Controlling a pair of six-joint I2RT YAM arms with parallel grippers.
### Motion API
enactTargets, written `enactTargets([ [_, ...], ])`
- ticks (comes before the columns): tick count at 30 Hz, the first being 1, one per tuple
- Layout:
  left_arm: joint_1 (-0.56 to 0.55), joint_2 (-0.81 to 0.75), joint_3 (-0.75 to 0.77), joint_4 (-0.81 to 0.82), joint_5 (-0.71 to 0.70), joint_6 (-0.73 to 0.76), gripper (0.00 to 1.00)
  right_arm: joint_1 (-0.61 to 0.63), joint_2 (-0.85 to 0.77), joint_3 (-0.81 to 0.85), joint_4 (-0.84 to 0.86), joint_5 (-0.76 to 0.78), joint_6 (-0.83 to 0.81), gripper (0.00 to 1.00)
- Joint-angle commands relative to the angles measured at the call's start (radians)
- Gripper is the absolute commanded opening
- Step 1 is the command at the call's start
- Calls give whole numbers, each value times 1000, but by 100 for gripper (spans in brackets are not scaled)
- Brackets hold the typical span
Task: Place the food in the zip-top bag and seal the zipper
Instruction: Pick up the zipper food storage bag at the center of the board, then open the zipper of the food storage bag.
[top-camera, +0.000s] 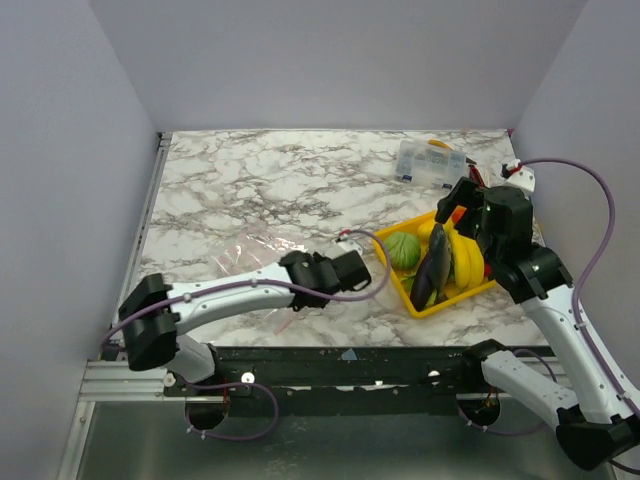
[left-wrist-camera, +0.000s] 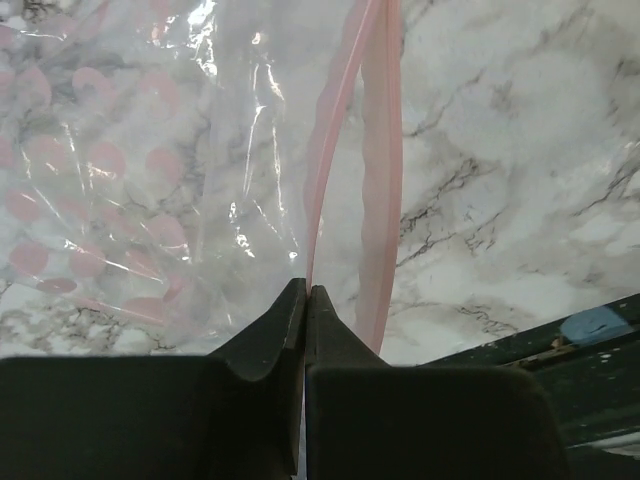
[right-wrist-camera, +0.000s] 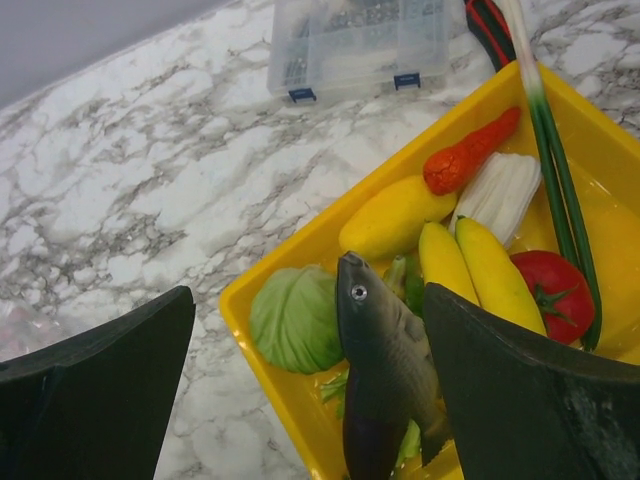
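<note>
**Currently: zip-top bag (top-camera: 248, 250) held at its mouth, no food (right-wrist-camera: 480, 265) in it**

We take the marble table (top-camera: 250, 170) first. The bag is at its left-centre, its mouth lifted off the marble, partly under the left arm. It is clear and crinkled, printed with pale pink dots. Well apart to its right sits a yellow tray (right-wrist-camera: 285, 252), with a clear compartment box (right-wrist-camera: 360, 40) behind it.

All the food is in the tray. We note a green cabbage (right-wrist-camera: 295, 320), a dark fish-shaped piece (right-wrist-camera: 385, 340) lying over a purple eggplant (right-wrist-camera: 365, 445), two bananas, a tomato (right-wrist-camera: 545, 290), an orange carrot (right-wrist-camera: 470, 155) and a spring onion (right-wrist-camera: 548, 140).

The zipper (left-wrist-camera: 382, 180) shows in the left wrist view as two pink bands running straight away from the fingers, its long axis in line with them. The bag body lies to their left and bare marble to their right. The bands stand slightly apart, so we judge the mouth unsealed.

The left gripper (left-wrist-camera: 305, 290) is closed, its tips pinching the near end of one band. The right gripper (right-wrist-camera: 308, 295) is spread wide, holds nothing, and hangs over the tray with the fish-shaped piece between its fingers.

Finding: the food lies to the right of the bag, and the right arm is much the nearer to it. We judge that arm next comes leftward, still empty, to grip the held mouth. The thin film may sag shut.
</note>
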Motion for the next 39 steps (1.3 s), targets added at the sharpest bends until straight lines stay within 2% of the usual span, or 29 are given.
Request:
enactTargets([
  [1, 95, -105, 50, 7, 144, -22, 0, -3, 38, 45, -48, -218, -42, 98],
  [3, 134, -141, 53, 25, 188, -13, 0, -2, 59, 47, -8, -441, -48, 94],
  [5, 182, -173, 55, 38, 237, -21, 0, 0, 73, 33, 58, -629, 28, 90],
  [8, 233, -200, 55, 62, 287, -38, 0, 57, 63, -73, 249, -751, 224, 89],
  [11, 266, -215, 56, 95, 338, -46, 0, 207, 104, -110, 337, -624, 296, 88],
  [13, 272, -220, 65, 96, 345, -42, 0, 334, 174, -74, 324, -522, 310, 86],
  [15, 276, -228, 65, 100, 345, -34, 0, 417, 223, -48, 322, -420, 329, 83],
  [16, 280, -232, 64, 102, 348, -28, 0, 434, 240, -49, 339, -390, 337, 79],
  [19, 285, -244, 61, 104, 354, -13, 0, 451, 296, -63, 399, -388, 362, 63],
  [21, 285, -254, 49, 113, 357, -9, 0, 468, 344, -57, 434, -400, 364, 57],
  [29, 286, -278, 34, 132, 373, -6, 0, 530, 436, -37, 469, -290, 391, 45],
  [31, 286, -282, 35, 132, 374, -6, 0, 538, 451, -35, 481, -285, 401, 36],
  [33, 286, -281, 35, 134, 366, -8, 0, 546, 465, -24, 489, -294, 405, 23],
  [35, 287, -274, 38, 134, 344, 1, 0, 555, 474, -12, 475, -295, 429, 1],
  [39, 286, -255, 39, 138, 302, 43, 0, 569, 470, -12, 472, -299, 488, 0],
])
